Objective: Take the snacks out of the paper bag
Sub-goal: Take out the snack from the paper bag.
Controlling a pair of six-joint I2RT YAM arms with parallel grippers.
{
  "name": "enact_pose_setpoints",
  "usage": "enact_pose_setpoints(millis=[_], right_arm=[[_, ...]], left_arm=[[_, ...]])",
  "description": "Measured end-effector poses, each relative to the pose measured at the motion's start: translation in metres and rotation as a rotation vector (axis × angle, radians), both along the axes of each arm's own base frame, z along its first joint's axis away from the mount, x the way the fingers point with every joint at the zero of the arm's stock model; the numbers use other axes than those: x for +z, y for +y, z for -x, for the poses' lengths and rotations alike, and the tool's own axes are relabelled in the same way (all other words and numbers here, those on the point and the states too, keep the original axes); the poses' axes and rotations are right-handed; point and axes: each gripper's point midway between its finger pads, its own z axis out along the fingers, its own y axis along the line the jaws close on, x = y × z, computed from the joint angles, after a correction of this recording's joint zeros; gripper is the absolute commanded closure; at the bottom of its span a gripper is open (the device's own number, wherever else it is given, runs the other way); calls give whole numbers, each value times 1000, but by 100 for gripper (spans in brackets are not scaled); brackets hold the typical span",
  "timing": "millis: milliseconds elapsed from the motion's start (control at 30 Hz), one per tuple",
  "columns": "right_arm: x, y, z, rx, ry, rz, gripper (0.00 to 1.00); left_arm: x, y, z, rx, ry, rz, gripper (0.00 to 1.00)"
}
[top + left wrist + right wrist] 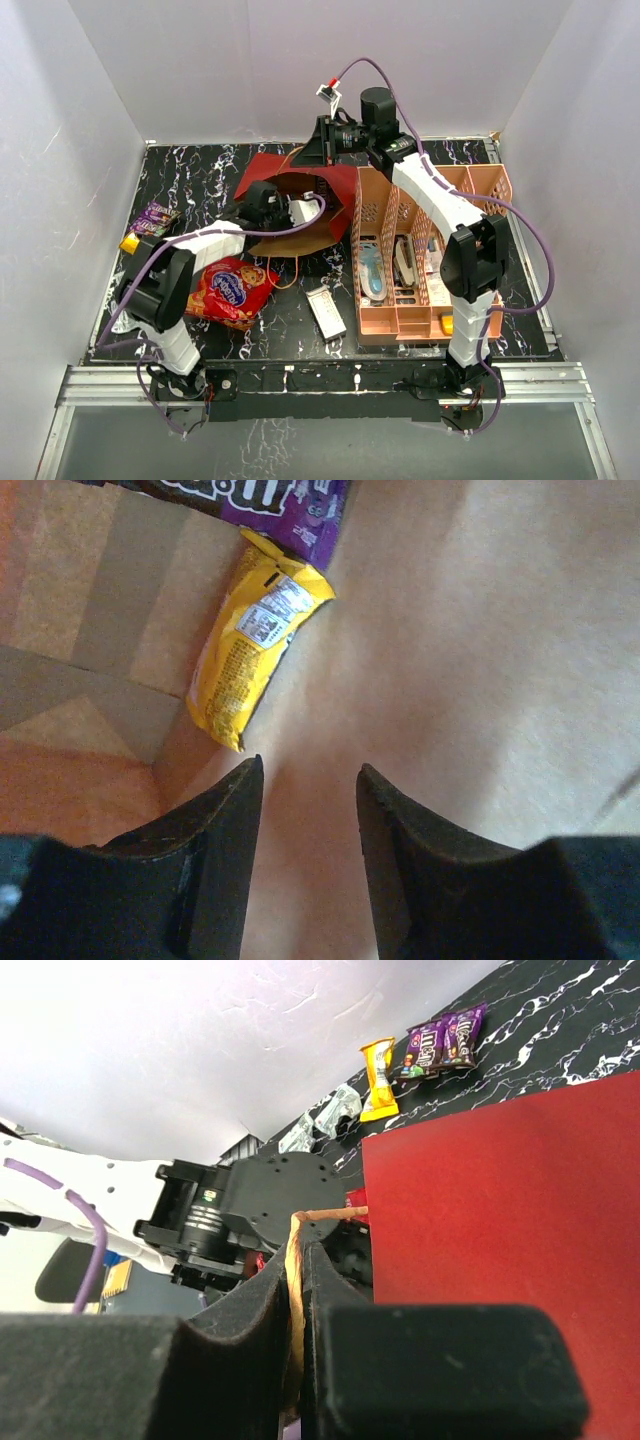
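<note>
Left gripper [308, 780] is inside the dark red paper gift bag [268, 176], which lies on its side mid-table, mouth facing near-left. Jaws moderately apart, nothing between them; cannot tell if the tips touch the brown kraft lining. Ahead of it in the bag: orange-yellow crinkly packet [255, 655], with a purple wrapper [295, 500] just past it. Right gripper [298, 1255] is pinched tight on the tan twisted-cord handle [325, 1214] at the bag's far side. Out on the black marbled table [200, 165]: large crinkly red cookie bag [232, 290] beside the left arm; purple packets [155, 217], small yellow packet [378, 1078] and clear wrappers [325, 1120] near the left wall.
</note>
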Motion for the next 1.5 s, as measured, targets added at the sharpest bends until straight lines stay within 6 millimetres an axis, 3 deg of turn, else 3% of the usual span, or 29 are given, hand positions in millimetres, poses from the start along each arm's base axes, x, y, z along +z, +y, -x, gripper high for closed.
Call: enact_pose_setpoints(millis=[667, 833, 1033, 1267, 1500], right_arm=[[0, 4, -5, -6, 69, -9, 92], [3, 5, -6, -7, 66, -14, 92], [3, 5, -7, -10, 76, -15, 92], [3, 6, -9, -15, 75, -17, 92], [3, 6, -10, -20, 74, -16, 92]], left_arm=[[-46, -10, -84, -13, -227, -50, 46], [-47, -9, -113, 0, -284, -49, 52], [-49, -14, -140, 6, -335, -48, 67], [-52, -19, -137, -9, -308, -25, 88], [-48, -10, -102, -10, -217, -5, 90]])
